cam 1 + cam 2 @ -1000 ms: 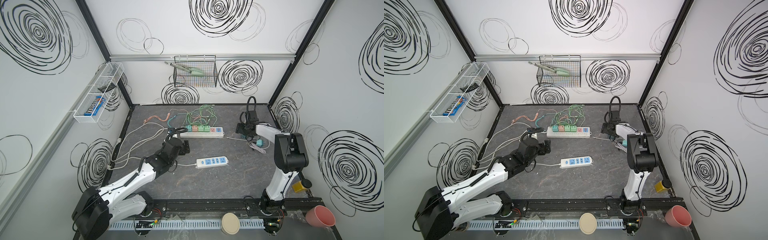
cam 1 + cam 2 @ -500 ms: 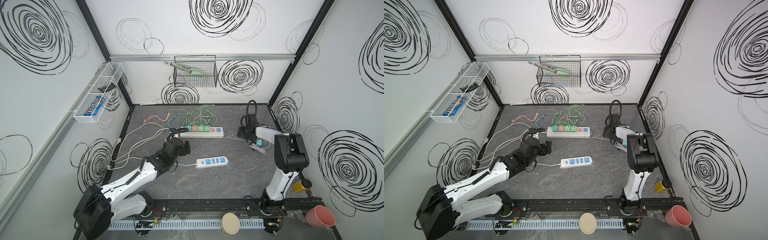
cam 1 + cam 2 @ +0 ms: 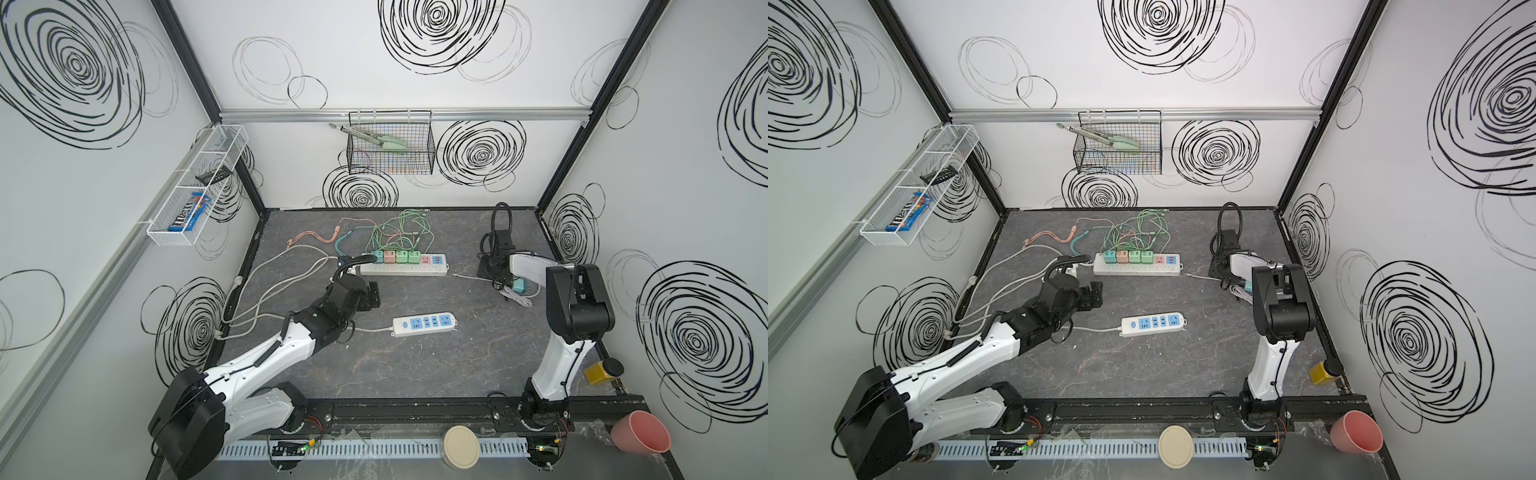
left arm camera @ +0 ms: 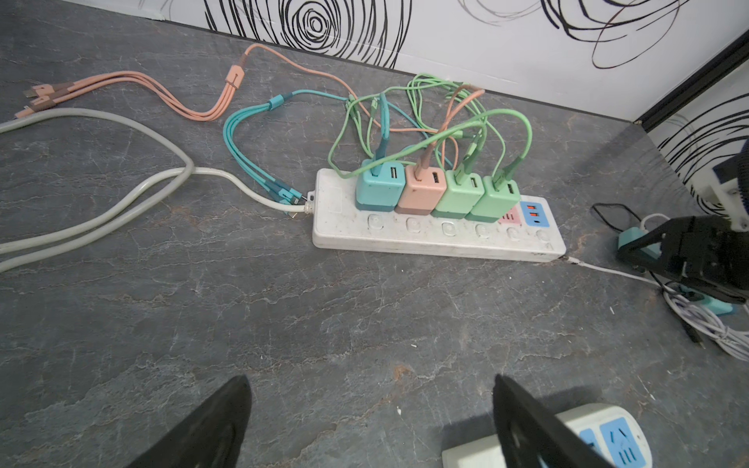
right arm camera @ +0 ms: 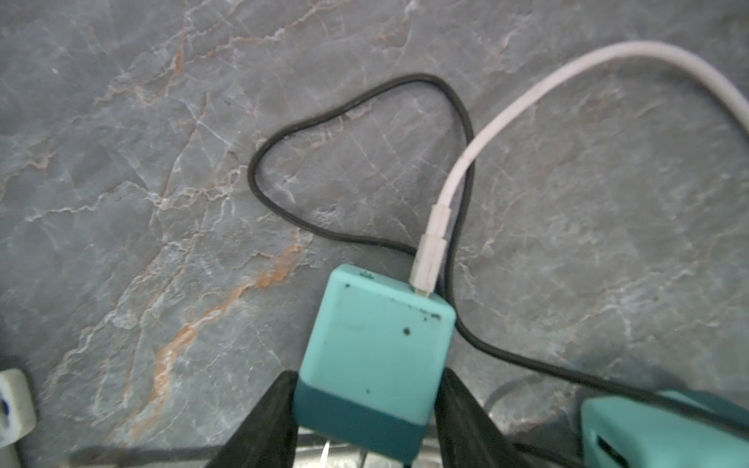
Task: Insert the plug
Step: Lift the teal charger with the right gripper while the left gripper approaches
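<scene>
Plug (image 5: 377, 344), well right of the long power strip (image 3: 403, 268) and beyond its free-socket end, pinched across its flanks by the closed right end effector (image 5: 367, 381), prongs toward the wrist, cable face away; left end effector (image 4: 369, 379) gaping empty, in front of the strip's corded end.

robot lab enclosure: swirl-printed walls (image 3: 415, 62), black frame posts (image 3: 185, 62)
</scene>
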